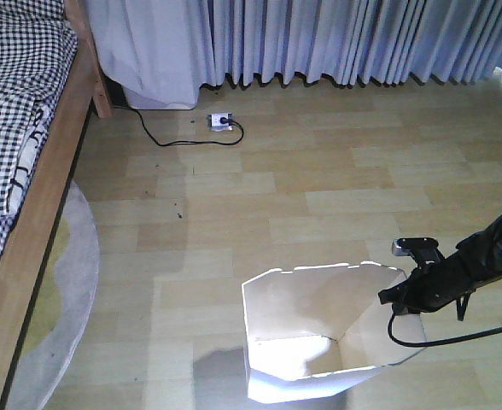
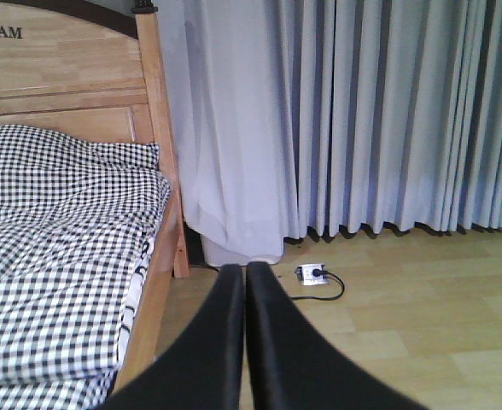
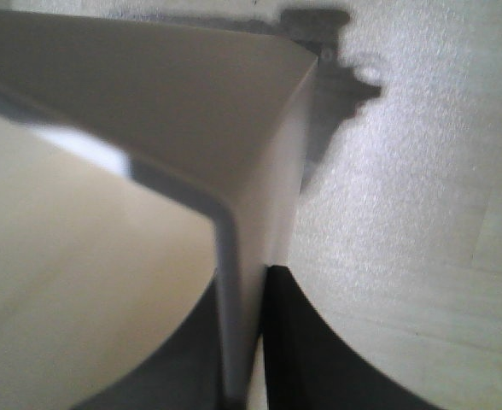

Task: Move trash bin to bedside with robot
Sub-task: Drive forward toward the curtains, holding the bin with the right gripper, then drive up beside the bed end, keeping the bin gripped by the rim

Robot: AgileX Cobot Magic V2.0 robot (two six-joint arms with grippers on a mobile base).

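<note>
The white trash bin (image 1: 319, 329) is held up off the wood floor at the front, right of centre, its cream inside showing. My right gripper (image 1: 402, 299) is shut on the bin's right wall, one finger inside and one outside; the right wrist view shows the thin wall (image 3: 251, 248) pinched between the black fingers (image 3: 311, 359). The bed (image 1: 20, 128) with checked bedding and a light wooden frame runs along the left, well apart from the bin. My left gripper (image 2: 244, 282) is shut and empty, held in the air facing the bed (image 2: 63, 248) and the curtains. The left gripper does not show in the front view.
A round grey and yellow rug (image 1: 59, 290) lies beside the bed. A white power strip (image 1: 221, 121) with a black cable lies near the curtains (image 1: 336, 38). The white curtain reaches the floor by the bed's headboard.
</note>
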